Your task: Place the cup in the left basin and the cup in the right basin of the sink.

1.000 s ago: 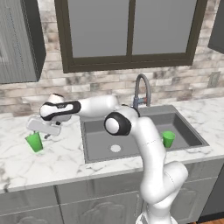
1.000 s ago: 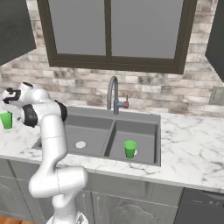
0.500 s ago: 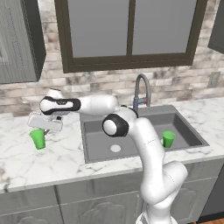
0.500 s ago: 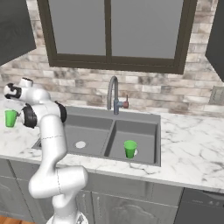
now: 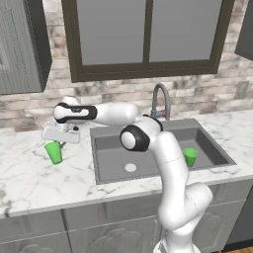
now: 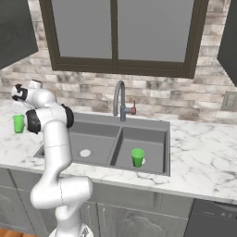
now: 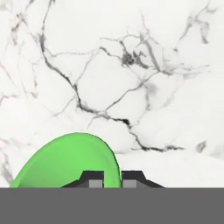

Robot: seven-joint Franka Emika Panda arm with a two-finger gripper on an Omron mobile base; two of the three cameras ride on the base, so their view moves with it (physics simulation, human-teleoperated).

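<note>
Over the marble desk (image 5: 29,183) left of the sink (image 5: 101,170), the hand (image 5: 58,143) is held at the end of the outstretched arm, directly above a green cup (image 5: 54,152). This cup is seen tilted on or just above the desk; which of the two cannot be told. In the hand view its green rim (image 7: 65,162) fills the lower left, and the two dark fingertips (image 7: 92,177) are seen close together with the cup's wall running between them, so the fingers appear clamped on the rim, one inside and one outside. From the right base view the same cup (image 6: 18,123) is seen just beyond the arm's dark joint, well apart from the sink.

A second green cup (image 5: 190,156) stands upright in the right basin (image 6: 155,139), beside its pale drain. The left basin (image 5: 106,153) holds only its pale round drain (image 5: 130,168). Behind the divider, the curved grey faucet (image 6: 119,99) rises against the brick wall.
</note>
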